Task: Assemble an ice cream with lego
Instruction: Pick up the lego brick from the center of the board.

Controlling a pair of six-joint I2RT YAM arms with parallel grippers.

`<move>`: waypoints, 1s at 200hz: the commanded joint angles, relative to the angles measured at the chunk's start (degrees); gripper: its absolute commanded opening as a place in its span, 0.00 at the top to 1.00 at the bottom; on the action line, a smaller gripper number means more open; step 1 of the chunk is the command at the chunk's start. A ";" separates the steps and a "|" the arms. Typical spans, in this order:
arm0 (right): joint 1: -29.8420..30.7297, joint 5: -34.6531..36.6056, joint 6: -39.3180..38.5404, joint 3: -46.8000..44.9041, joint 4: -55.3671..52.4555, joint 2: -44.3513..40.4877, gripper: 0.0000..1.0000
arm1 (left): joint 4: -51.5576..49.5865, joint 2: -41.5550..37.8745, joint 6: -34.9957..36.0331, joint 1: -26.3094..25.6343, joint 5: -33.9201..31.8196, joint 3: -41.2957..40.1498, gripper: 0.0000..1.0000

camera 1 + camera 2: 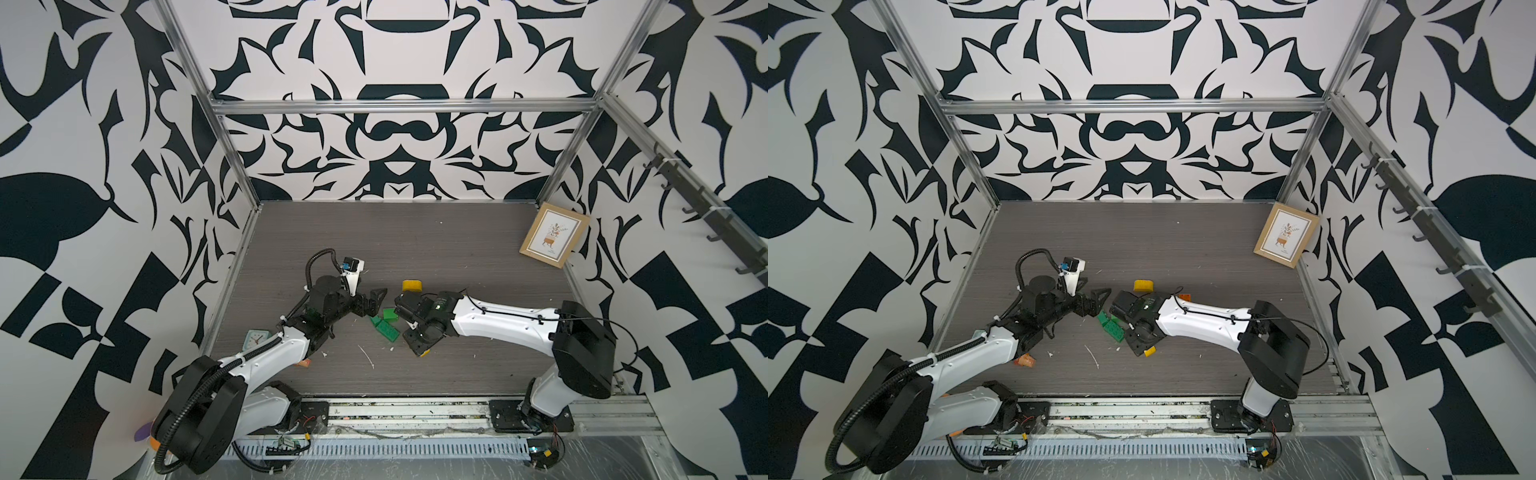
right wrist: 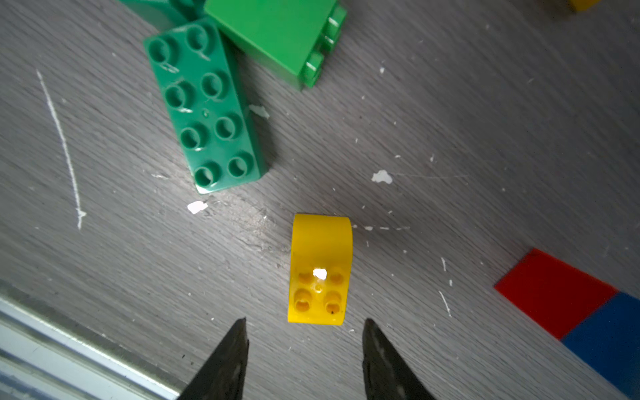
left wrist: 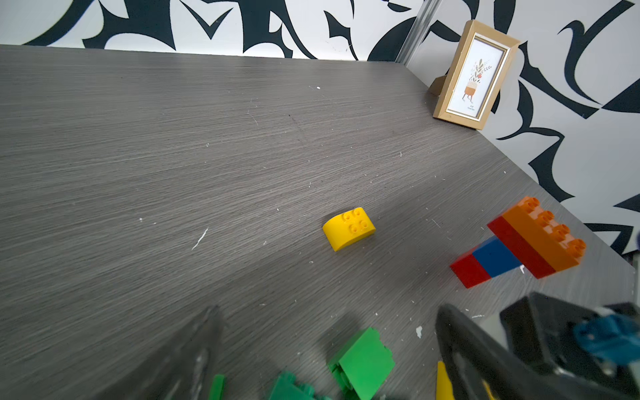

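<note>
Our right jaws stand parted, empty, just short of the yellow dome brick (image 2: 320, 270) on the tabletop (image 2: 467, 121) — closing too soon, we may flick it away. Left jaws gape empty near the green bricks (image 1: 386, 330).

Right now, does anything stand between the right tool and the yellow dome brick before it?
Nothing visible does. The yellow dome brick lies on the table just ahead of the open right tool; the dark green brick sits beyond it.

No text, label or number was legible; a small caption line beneath the plant drawing in the framed print (image 3: 474, 74) was too blurred to read.
</note>
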 commanded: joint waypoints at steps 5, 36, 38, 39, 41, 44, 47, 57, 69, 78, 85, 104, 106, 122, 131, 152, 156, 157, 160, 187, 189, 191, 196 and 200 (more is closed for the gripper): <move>0.38 2.37 0.26 -0.15 1.11 0.99 0.45 | 0.80 -1.10 -0.32 -0.05 -0.38 -0.69 0.01; 0.47 3.63 0.01 -0.95 2.25 2.00 0.46 | 0.50 -1.41 -0.32 -0.08 -0.61 -0.60 0.01; 0.47 3.63 0.03 -1.02 2.38 2.02 0.46 | 0.44 -1.44 -0.33 -0.03 -0.71 -0.60 0.01; 0.47 3.63 0.01 -1.03 2.42 2.07 0.46 | 0.43 -1.45 -0.32 -0.03 -0.63 -0.61 0.01; 0.47 3.67 -0.03 -0.99 2.51 2.17 0.46 | 0.44 -1.45 -0.37 -0.07 -0.76 -0.61 0.01; 0.47 3.65 -0.10 -1.01 2.65 2.37 0.46 | 0.42 -1.52 -0.31 0.00 -0.69 -0.61 0.01; 0.47 3.59 -0.18 -1.03 2.77 2.46 0.46 | 0.39 -1.49 -0.37 -0.02 -0.75 -0.61 0.01; 0.47 2.95 -0.67 -1.03 3.31 3.10 0.47 | 0.33 -1.53 -0.35 -0.02 -0.82 -0.61 0.01; 0.47 2.97 -0.77 -1.13 3.80 3.74 0.49 | 0.16 -1.53 -0.35 0.02 -1.03 -0.61 0.01; 0.47 3.00 -0.76 -1.22 4.08 4.01 0.51 | 0.08 -1.59 -0.31 -0.03 -1.14 -0.52 0.01; 0.47 3.30 -0.76 -1.37 4.25 4.10 0.53 | 0.14 -1.62 -0.35 -0.02 -1.18 -0.55 0.01; 0.47 3.71 -0.55 -1.65 4.60 3.75 0.58 | 0.13 -1.71 -0.26 -0.02 -1.18 -0.59 0.01; 0.47 3.80 -0.55 -1.65 4.64 3.71 0.59 | 0.10 -1.67 -0.25 -0.02 -1.18 -0.58 0.01; 0.47 3.89 -0.36 -1.74 4.66 3.40 0.64 | -0.02 -1.71 -0.31 -0.02 -1.15 -0.52 0.01; 0.47 4.32 0.04 -1.67 4.11 3.47 0.67 | 0.03 -1.69 -0.35 -0.02 -1.12 -0.52 0.01; 0.47 5.41 0.91 -1.43 3.06 2.81 0.72 | 0.07 -1.72 -0.33 -0.02 -1.17 -0.61 0.01; 0.47 5.74 1.23 -1.28 2.79 2.38 0.73 | 0.05 -1.72 -0.37 -0.02 -1.11 -0.53 0.01; 0.47 5.83 1.31 -1.25 2.71 2.34 0.73 | 0.10 -1.67 -0.38 -0.06 -1.10 -0.53 0.01; 0.47 5.98 1.51 -1.02 2.45 2.16 0.74 | 0.12 -1.63 -0.40 0.00 -1.10 -0.58 0.01; 0.17 9.92 3.38 4.47 -4.21 -0.39 0.77 | 0.49 -0.94 -0.49 -0.03 -0.75 -0.47 0.01; 0.09 10.43 3.62 5.13 -5.41 -0.66 0.77 | 0.43 -0.86 -0.48 -0.02 -0.74 -0.44 0.01; 0.05 10.87 3.88 5.82 -6.43 -0.84 0.77 | 0.46 -0.84 -0.48 -0.02 -0.72 -0.43 0.01; -0.24 11.84 4.42 7.61 -9.02 -1.36 0.78 | 0.43 -0.71 -0.48 -0.04 -0.51 -0.38 0.01; -0.54 12.61 4.70 9.06 -10.56 -1.90 0.78 | 0.44 -0.67 -0.48 -0.07 -0.42 -0.33 0.01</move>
